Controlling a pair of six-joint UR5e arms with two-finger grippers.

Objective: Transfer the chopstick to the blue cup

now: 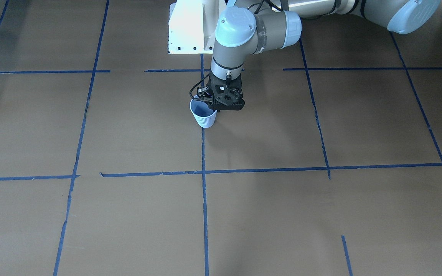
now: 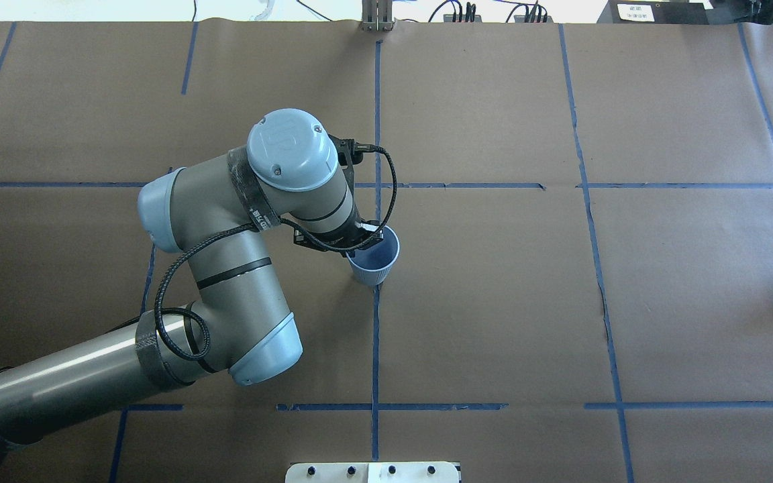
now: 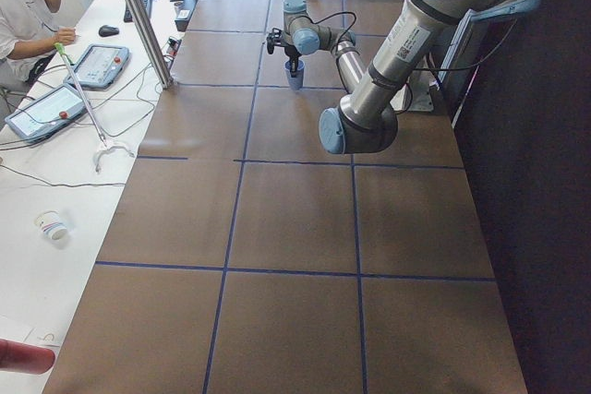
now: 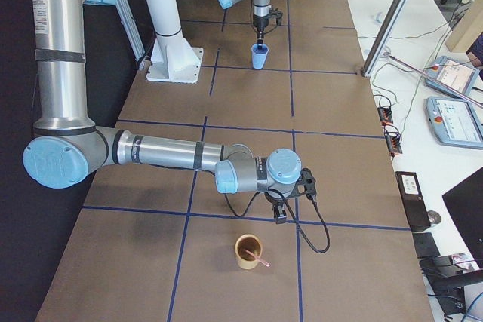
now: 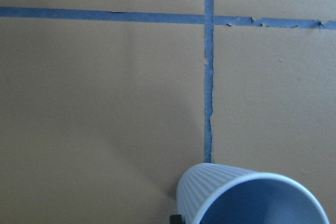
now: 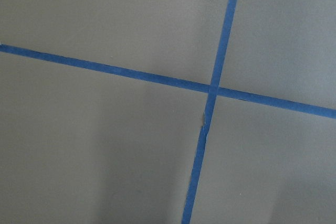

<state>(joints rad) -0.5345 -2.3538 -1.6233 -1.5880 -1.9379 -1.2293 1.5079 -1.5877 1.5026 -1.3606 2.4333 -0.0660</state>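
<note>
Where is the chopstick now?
In the exterior right view, the chopstick leans in a brown cup near the bottom, just below the right gripper, far from the blue cup.

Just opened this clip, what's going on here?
The left hand is down at the rim of the blue cup; whether it grips it is unclear. The chopstick leans in a brown cup near the right end of the table, with the right hand close by. Transfer not yet done.

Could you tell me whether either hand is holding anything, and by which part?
Cannot be told: the left hand is at the rim of the blue cup, fingertips hidden. The chopstick leans in the brown cup, apart from the right hand.
</note>
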